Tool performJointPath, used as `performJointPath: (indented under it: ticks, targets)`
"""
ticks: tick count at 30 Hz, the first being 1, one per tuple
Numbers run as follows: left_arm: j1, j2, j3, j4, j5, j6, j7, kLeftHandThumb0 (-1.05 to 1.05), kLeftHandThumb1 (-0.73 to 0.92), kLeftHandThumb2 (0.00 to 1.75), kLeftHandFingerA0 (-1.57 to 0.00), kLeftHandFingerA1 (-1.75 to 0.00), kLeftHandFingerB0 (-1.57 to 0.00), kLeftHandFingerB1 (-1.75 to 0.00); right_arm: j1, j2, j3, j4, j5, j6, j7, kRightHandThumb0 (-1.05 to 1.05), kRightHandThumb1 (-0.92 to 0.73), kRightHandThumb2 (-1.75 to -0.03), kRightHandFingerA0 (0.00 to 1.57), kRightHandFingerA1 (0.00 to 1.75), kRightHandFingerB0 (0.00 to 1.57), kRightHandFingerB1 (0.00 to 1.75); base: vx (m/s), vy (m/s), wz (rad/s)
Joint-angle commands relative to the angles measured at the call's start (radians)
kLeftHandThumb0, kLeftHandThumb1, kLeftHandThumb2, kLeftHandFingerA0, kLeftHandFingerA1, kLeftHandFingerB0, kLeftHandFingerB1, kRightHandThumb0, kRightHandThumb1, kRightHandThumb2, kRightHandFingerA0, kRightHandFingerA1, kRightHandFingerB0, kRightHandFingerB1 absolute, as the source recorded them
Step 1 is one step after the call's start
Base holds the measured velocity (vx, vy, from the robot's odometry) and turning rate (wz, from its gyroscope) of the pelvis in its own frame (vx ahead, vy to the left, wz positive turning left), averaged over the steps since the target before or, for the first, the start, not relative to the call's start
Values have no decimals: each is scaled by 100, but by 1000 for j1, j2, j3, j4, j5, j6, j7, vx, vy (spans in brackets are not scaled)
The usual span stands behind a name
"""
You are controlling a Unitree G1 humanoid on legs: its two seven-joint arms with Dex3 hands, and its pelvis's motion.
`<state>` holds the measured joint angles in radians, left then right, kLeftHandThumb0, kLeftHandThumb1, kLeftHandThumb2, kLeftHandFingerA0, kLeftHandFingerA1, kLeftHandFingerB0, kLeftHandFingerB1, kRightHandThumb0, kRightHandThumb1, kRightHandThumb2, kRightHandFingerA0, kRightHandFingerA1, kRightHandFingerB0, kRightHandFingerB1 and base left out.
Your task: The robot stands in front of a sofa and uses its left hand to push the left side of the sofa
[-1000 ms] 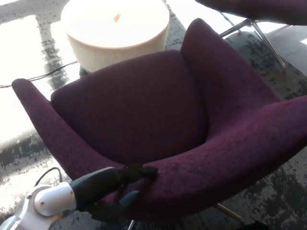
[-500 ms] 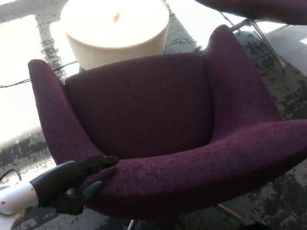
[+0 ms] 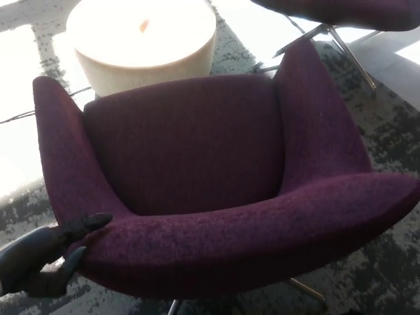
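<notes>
The sofa (image 3: 197, 164), a purple swivel armchair, stands on the patterned floor just in front of the round cream stool (image 3: 141, 46). The left robot hand (image 3: 46, 259) presses its fingers (image 3: 88, 223) against the near left corner, holding nothing; the fingers look spread, though the picture's edge cuts the hand off. The push seems under way. The next move calls for steady sideways pressure on that corner. Nothing lies on the seat. The right robot hand is out of view.
</notes>
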<state>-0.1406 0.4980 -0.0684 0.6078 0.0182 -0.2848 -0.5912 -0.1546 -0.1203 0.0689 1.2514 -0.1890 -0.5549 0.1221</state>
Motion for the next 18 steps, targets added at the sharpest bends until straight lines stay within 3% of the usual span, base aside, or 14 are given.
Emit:
performJointPath:
  ticks: [1,3,4,5,7,8,12,14,15,16,18]
  targets:
    - [36,-2,90,129,-36,-105,68,-90,83,122,0,-21,-11,-21,11,-12,1,5,-1,7,1,-105,-84,-83,28,118,26,110,0,0,7]
    - [31,-20,147,175,-65,-150,97,-90,82,120,-5,-29,-12,-27,12,-13,2,4,-2,7,0,-105,-84,-83,29,119,26,110,0,0,0]
    - [42,-25,195,163,-100,-136,108,-91,83,121,-9,-30,-9,-20,14,-14,5,4,-5,1,-6,-105,-85,-83,28,119,25,111,0,0,0]
    - [43,-30,225,175,-117,-158,113,-89,86,122,-7,-31,-7,-18,15,-13,4,3,-4,5,-9,-105,-88,-81,34,113,26,103,0,0,0]
    - [45,-37,269,180,-132,-162,110,-90,86,123,-7,-27,-7,-15,15,-14,5,4,-5,5,-11,-105,-85,-84,28,118,26,109,0,0,0]
    - [52,-55,313,182,-172,-186,109,-87,86,122,-3,-30,-7,-18,15,-10,1,4,2,7,-4,-105,-86,-81,33,111,27,102,0,0,0]
    - [85,-121,442,133,-271,-187,120,-93,91,125,-2,-19,-1,-9,13,-9,6,4,-4,15,-7,-105,-84,-84,27,118,25,109,0,0,0]
    - [86,-135,465,137,-258,-184,147,-93,89,125,-2,-21,-1,-9,17,-10,8,4,-7,12,-10,-105,-84,-83,27,117,26,108,0,0,0]
    - [94,-143,478,167,-251,-201,157,-84,80,122,0,-29,0,-18,18,-14,11,4,-10,11,-11,-105,-84,-83,27,116,25,109,0,0,0]
    - [110,-150,485,174,-247,-193,157,-95,90,124,-6,-24,-5,-11,18,-15,11,5,-9,12,-8,-105,-83,-83,26,117,25,109,0,0,0]
    - [141,-166,491,165,-245,-173,157,-91,89,122,-7,-30,-7,-16,17,-11,8,6,-3,15,-3,-105,-83,-83,26,118,25,111,0,0,0]
